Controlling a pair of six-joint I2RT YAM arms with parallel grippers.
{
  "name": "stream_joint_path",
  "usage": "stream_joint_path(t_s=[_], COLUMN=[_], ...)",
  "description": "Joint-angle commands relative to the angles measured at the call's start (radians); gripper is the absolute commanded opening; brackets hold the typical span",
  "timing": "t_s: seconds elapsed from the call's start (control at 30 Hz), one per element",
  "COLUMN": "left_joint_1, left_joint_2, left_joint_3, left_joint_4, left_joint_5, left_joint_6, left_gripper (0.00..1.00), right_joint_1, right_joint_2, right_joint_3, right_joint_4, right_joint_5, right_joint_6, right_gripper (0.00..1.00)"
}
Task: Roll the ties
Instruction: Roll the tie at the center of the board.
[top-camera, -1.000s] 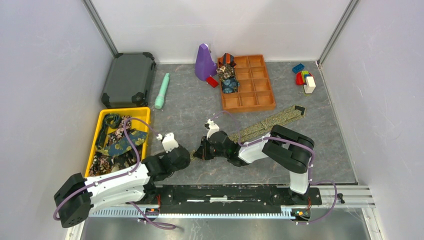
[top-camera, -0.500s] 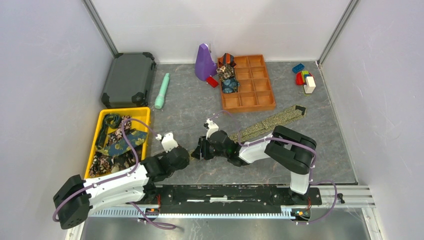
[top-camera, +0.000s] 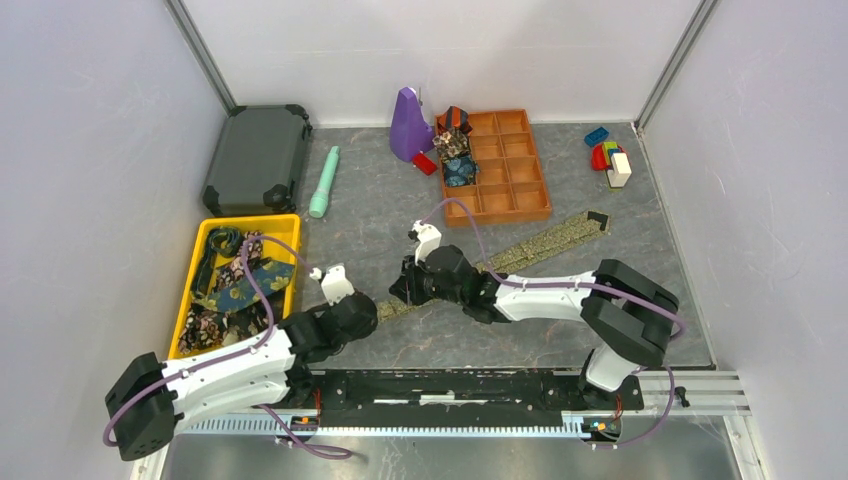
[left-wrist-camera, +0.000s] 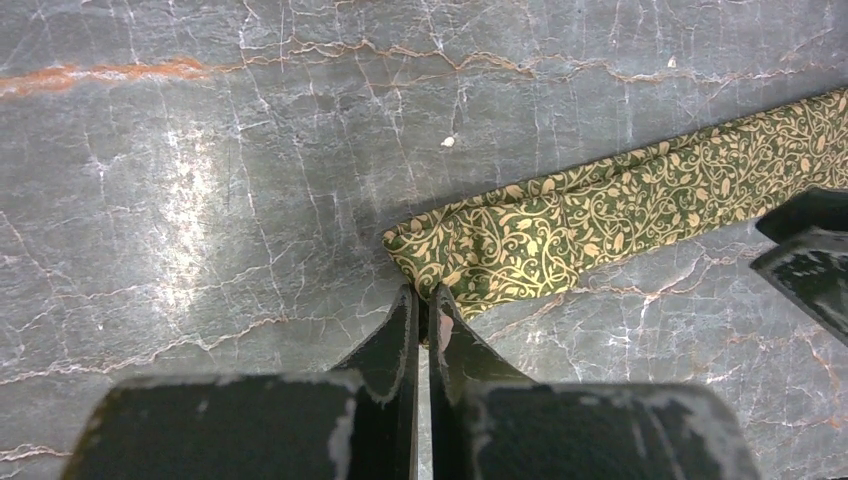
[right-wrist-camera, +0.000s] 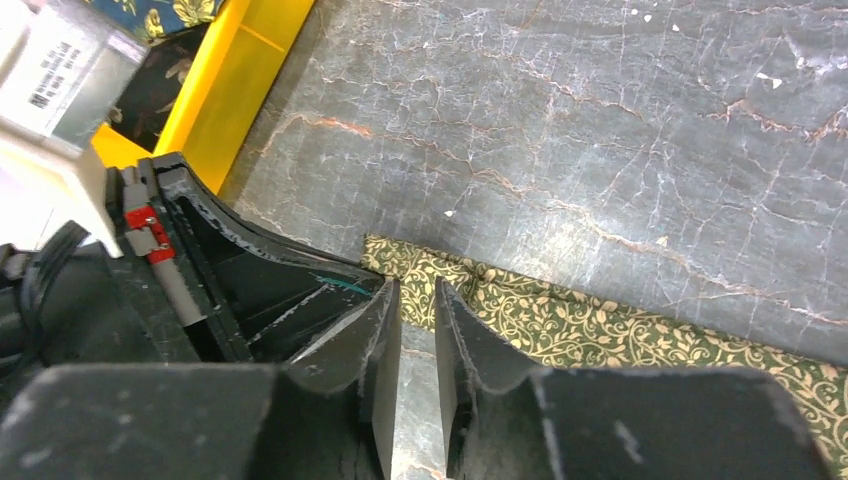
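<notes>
On the grey marbled tabletop between pale walls, 2 arms reach low inward, the left gripper pressed closed with the end of the olive-gold tie at its tips, the right gripper slightly parted above it.

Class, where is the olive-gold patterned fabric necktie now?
Top view: the necktie lies flat diagonally, right of centre, below the orange compartment tray, near end at the left gripper.

No legible text; printed label on grey housing too blurred
</notes>
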Motion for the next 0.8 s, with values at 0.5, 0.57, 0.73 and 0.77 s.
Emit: stream_joint_path(t_s=[0.5, 0.57, 0.73, 0.77], left_joint_1=[0.005, 0.005, 0.005, 0.005], left_joint_2=[-0.006, -0.003, 0.019, 0.024], left_joint_3=[0.186, 0.203, 0.243, 0.251], left_joint_4=[-0.176, -0.195, -0.239, -0.243], left_joint_5=[0.005, 0.005, 0.004, 0.006], left_joint_6=[0.038, 0.042, 0.052, 0.056], left_gripper=[0.02, 0.02, 0.02, 0.02], right_joint_1=[0.05, 0.049, 0.05, 0.05], right_joint_2=[0.212, 0.203, 0.158, 0.156], right_joint_3=[0.157, 0.166, 0.174, 0.174], right_joint_4=[-0.026, -0.041, -0.076, -0.077], right_joint_5=[-0.082, -0.079, -0.047, -0.047], right_joint_6=[-0.07, -0.077, -0.098, -0.099], right_gripper=[0.17, 0.17, 0.18, 0.18])
